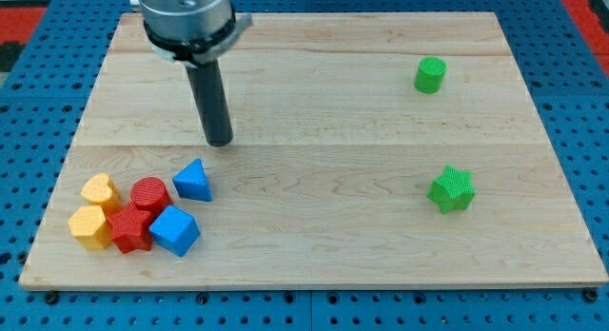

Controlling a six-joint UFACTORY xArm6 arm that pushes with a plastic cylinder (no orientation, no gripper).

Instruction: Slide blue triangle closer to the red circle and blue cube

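Note:
The blue triangle (193,180) lies at the view's lower left of the wooden board (324,103). The red circle (148,194) sits just to its left, a small gap apart. The blue cube (174,230) lies just below the triangle, close to it. My tip (219,140) rests on the board a short way above and slightly right of the blue triangle, not touching it.
A red star (128,228) touches the red circle and the blue cube. A yellow heart (99,191) and a yellow hexagon (89,227) sit at the far left. A green cylinder (430,74) and a green star (451,189) lie on the view's right.

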